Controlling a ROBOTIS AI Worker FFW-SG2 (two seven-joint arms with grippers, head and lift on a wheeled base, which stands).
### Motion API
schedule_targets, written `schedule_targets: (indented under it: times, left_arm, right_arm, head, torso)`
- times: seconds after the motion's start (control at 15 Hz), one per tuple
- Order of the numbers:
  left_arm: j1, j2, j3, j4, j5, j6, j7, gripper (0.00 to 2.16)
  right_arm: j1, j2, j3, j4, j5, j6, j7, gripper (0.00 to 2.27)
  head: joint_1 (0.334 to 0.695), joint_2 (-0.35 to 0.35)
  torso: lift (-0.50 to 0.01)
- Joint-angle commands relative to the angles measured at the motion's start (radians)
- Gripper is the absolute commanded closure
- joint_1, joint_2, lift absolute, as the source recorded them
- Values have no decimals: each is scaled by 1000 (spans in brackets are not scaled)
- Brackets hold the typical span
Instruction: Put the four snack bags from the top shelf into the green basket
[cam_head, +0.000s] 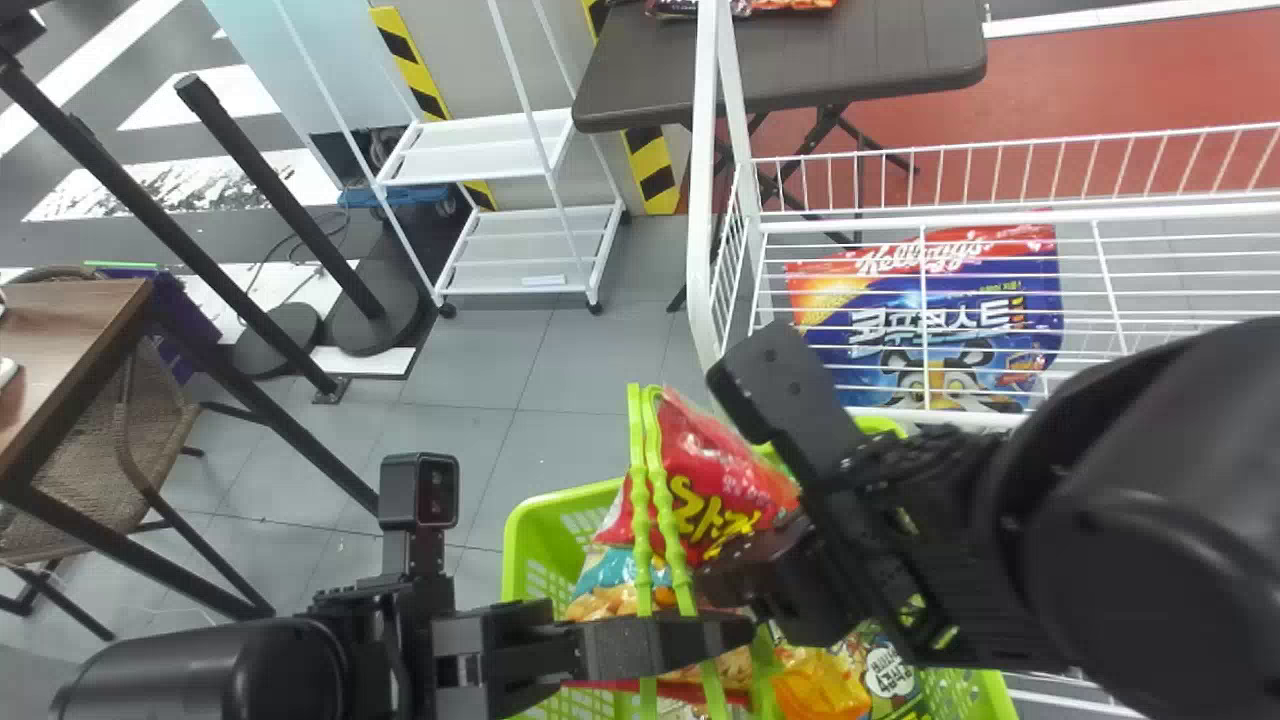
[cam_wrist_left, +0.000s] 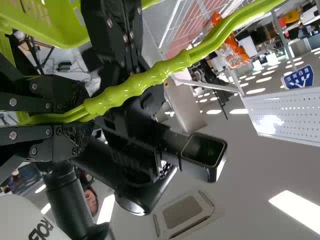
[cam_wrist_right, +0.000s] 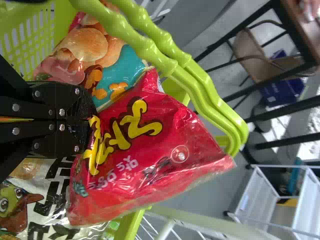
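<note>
Right gripper (cam_head: 718, 580) | angled over basket (cam_head: 517, 545), pinching red bag (cam_wrist_right: 160, 155) | left gripper (cam_head: 735, 636) | clamping handles (cam_wrist_left: 150, 76)

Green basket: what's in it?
In the basket: a teal snack bag and a white bag with a cartoon bird. The right gripper holds the red bag partly over them; anything underneath is covered.

One green plastic basket (cam_head: 560, 497), two knobbed green handles (cam_head: 637, 450)
At least three shiny printed snack bags (cam_wrist_right: 150, 150) in the basket; one large blue-and-red bag (cam_head: 850, 352), one white wire rack (cam_head: 703, 200).
</note>
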Motion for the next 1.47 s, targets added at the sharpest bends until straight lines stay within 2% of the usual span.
schedule_targets:
  times: [0.0,0.27,0.33,0.4,0.47,0.53,0.73,1.0,1.07,1.2,1.33,1.4]
  left_arm:
    - [5,3,0,-4,8,1,-10,2148]
    - [9,6,0,-13,20,1,-10,2148]
    - [9,6,0,-13,20,1,-10,2148]
    - [11,7,0,-13,20,1,-10,2148]
    - [12,9,5,-13,22,1,-10,2148]
    - [14,9,10,-13,22,1,-10,2148]
    - [17,10,20,-8,22,-2,-10,2148]
    - [17,10,40,-1,22,-6,-10,2148]
    - [20,12,51,1,22,-6,-10,2148]
    - [24,13,69,3,26,-6,-10,2148]
    - [28,19,82,15,31,-12,-10,2148]
    - [28,21,83,19,31,-15,-10,2148]
  right_arm:
    - [-23,18,37,55,1,2,2,2243]
    - [-66,20,58,90,-27,2,25,2243]
    - [-66,20,58,89,-22,2,25,2138]
    - [-55,20,48,84,-15,2,24,1656]
    - [-45,20,37,64,-10,2,18,562]
    - [-35,20,32,40,11,2,16,-2]
    - [-6,18,-32,-52,30,2,25,22]
    - [21,0,-216,-175,-21,2,62,46]
    - [37,-14,-273,-209,-21,2,76,53]
    - [71,-66,-382,-259,-3,2,76,56]
    - [86,-108,-534,-255,10,2,81,76]
    - [106,-131,-601,-236,48,2,81,87]
  head:
    - [695,350]
    - [695,350]
    - [695,350]
    - [695,350]
    - [695,350]
    - [695,350]
    - [695,350]
    - [695,350]
    - [695,350]
    - [695,350]
    - [695,350]
    - [695,314]
  torso:
    - [0]
    - [0]
    - [0]
    - [0]
    - [0]
    - [0]
    - [0]
    - [0]
    - [0]
    - [0]
    - [0]
    - [0]
